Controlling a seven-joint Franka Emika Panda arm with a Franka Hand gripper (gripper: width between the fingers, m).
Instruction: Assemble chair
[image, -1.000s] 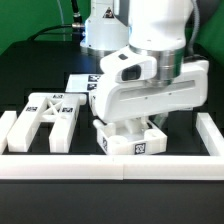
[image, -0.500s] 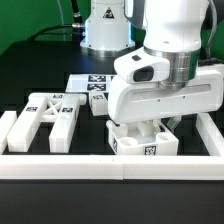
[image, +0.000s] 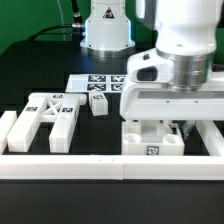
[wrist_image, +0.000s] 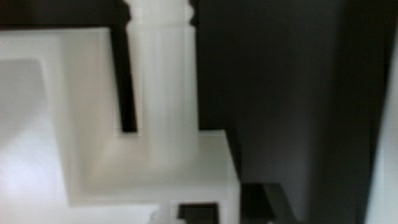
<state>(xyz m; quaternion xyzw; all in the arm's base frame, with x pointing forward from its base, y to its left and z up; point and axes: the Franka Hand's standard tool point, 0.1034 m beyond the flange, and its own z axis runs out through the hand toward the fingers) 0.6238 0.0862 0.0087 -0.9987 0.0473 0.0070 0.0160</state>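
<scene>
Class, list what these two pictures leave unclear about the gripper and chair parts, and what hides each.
1. Gripper: exterior view, the arm covers the jaws; open or shut unknown.
2. Chair part beneath it: exterior view, top covered by the arm; wrist view blurred.
3. X-braced frame tags: exterior view, too small to read.

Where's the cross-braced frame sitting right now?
In the exterior view, the frame lies flat on that view's left, just behind the front rail. The small block and the marker board are to its right.
</scene>
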